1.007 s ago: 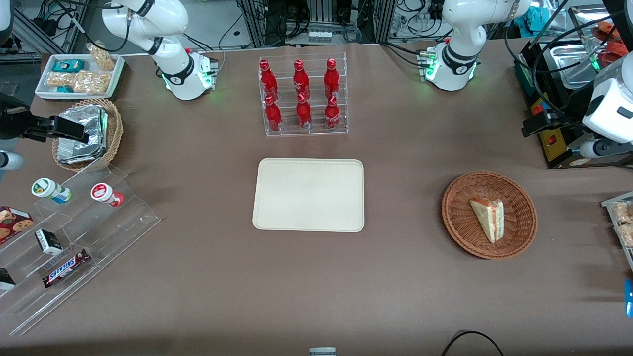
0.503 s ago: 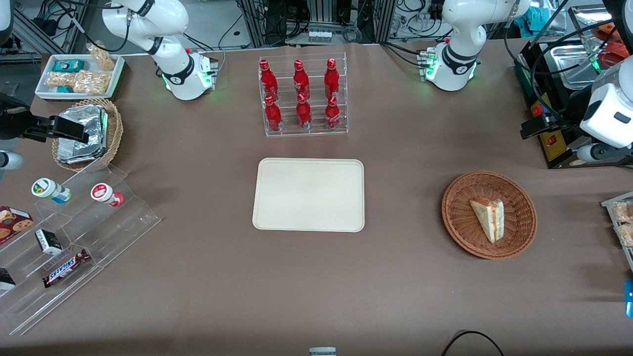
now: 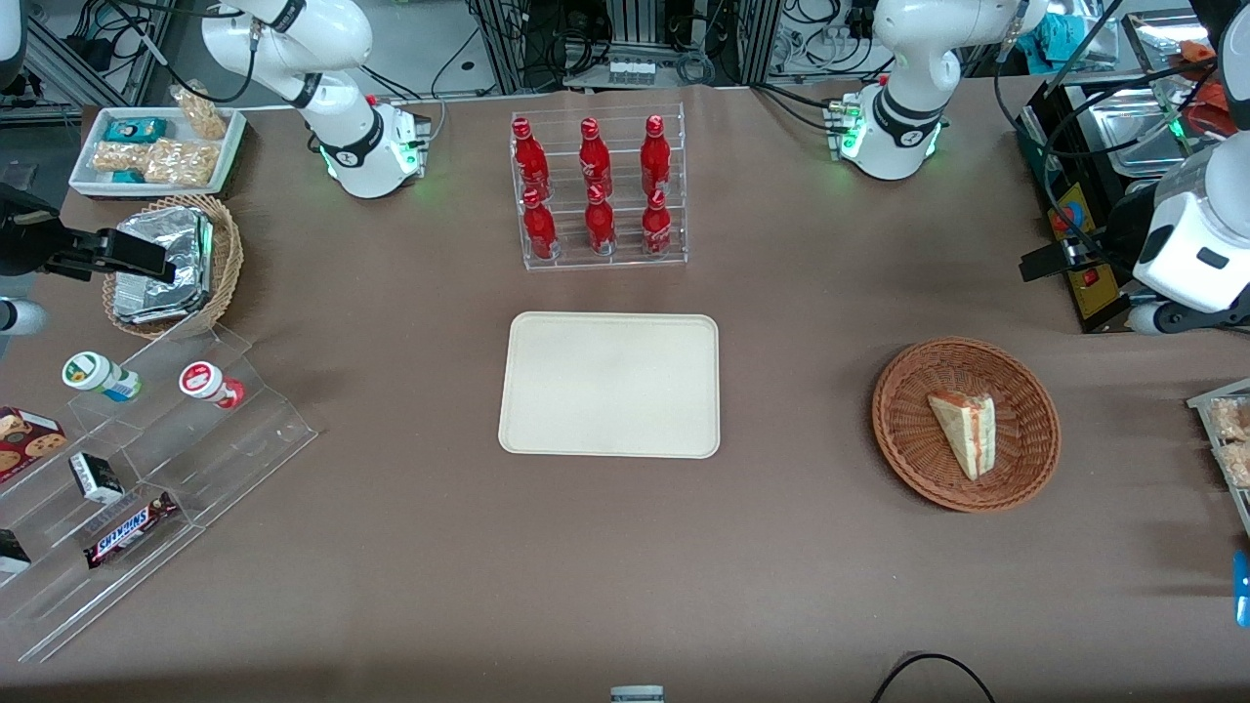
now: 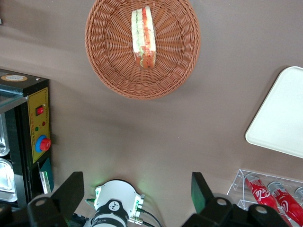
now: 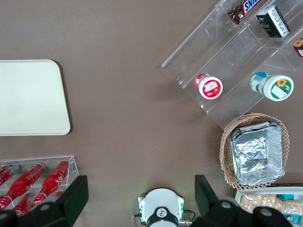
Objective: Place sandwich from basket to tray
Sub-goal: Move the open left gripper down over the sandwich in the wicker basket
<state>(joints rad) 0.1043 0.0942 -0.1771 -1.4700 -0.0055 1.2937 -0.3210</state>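
Note:
The sandwich (image 3: 965, 431), a pale bread wedge with red and green filling, lies in the round reddish-brown wicker basket (image 3: 908, 422) toward the working arm's end of the table. The empty cream tray (image 3: 610, 384) lies mid-table. My left gripper (image 3: 1057, 260) hangs high above the table, farther from the front camera than the basket and apart from it. In the left wrist view its fingers (image 4: 71, 189) stand wide apart and hold nothing; the gripper (image 4: 136, 187) looks down on the sandwich (image 4: 144, 35), the basket (image 4: 118, 71) and a corner of the tray (image 4: 284, 118).
A clear rack of red bottles (image 3: 598, 186) stands farther from the front camera than the tray. A black control box (image 4: 35, 127) stands near the basket. Acrylic steps with snacks (image 3: 146, 439) and a smaller foil-packet basket (image 3: 171, 264) lie toward the parked arm's end.
My left arm's wrist and gripper have come a little nearer to the front camera and toward the basket. The sandwich, basket and tray have not moved.

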